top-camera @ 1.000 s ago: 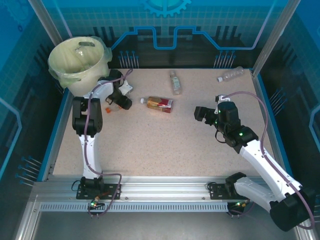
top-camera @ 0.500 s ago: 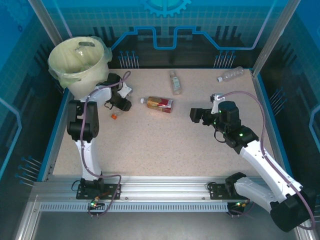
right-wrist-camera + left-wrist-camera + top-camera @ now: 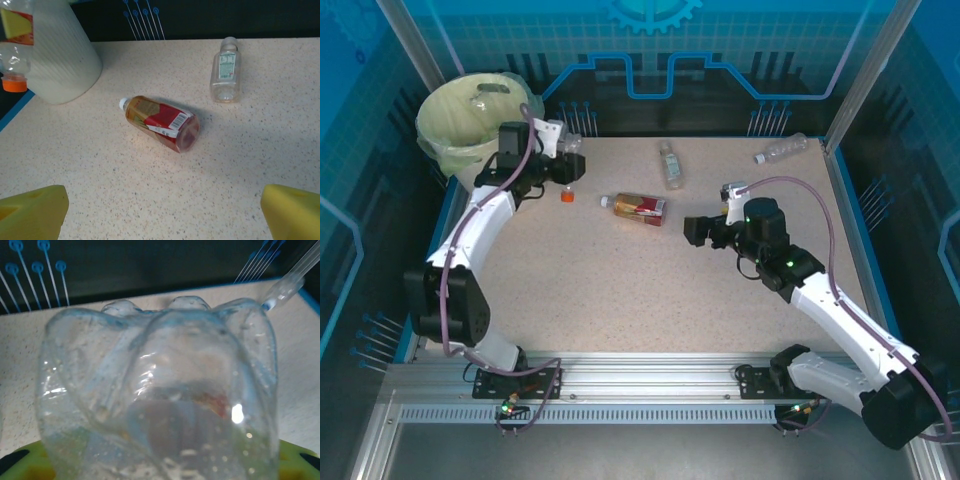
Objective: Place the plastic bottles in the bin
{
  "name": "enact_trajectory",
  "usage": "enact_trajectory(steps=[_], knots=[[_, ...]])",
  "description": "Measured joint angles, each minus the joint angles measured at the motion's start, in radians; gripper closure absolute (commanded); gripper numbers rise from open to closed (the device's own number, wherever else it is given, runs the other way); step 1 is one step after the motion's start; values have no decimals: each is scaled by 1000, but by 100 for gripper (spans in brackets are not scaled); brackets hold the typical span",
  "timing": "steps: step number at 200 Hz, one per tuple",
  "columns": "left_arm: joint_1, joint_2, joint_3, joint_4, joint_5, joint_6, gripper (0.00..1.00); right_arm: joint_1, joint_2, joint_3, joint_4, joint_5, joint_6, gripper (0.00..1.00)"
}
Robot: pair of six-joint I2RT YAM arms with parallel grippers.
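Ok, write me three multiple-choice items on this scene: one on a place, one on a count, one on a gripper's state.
1. Where does the bin stand?
A. Far left corner
B. Far right corner
C. Table centre

2. How many bottles lie on the tabletop?
A. One
B. Three
C. Six

3. The left gripper is:
A. open and empty
B. shut on an orange-capped bottle
C. resting on the table

Answers:
1 A: the top view shows it far left.
2 B: the red-labelled bottle, the green-labelled bottle and the clear bottle by the far right edge.
3 B: the orange cap hangs below it.
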Motion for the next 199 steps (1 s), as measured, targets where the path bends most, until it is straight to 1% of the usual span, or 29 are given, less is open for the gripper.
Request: enact_trajectory(steps=[26, 54, 79, 101, 115, 135, 157, 199], knots=[[0, -13, 64, -1, 2, -81, 49, 4, 12, 0, 46, -38, -16, 0], [16, -35, 116, 19, -34, -183, 47, 16, 23, 0, 80, -55, -29, 0], [76, -42, 185, 45, -61, -279, 47, 19, 27, 0, 90, -53, -34, 0], [142, -40, 264, 54, -88, -331, 47, 19, 27, 0, 90, -50, -41, 0], [179, -27, 327, 57, -112, -334, 47, 19, 27, 0, 89, -47, -45, 0], [205, 23, 439, 55, -161, -314, 47, 19, 27, 0, 89, -41, -48, 0], [221, 106, 549, 50, -200, -275, 46, 19, 27, 0, 89, -36, -48, 0], [236, 266, 665, 15, -265, -203, 46, 19, 17, 0, 83, -21, -48, 0]])
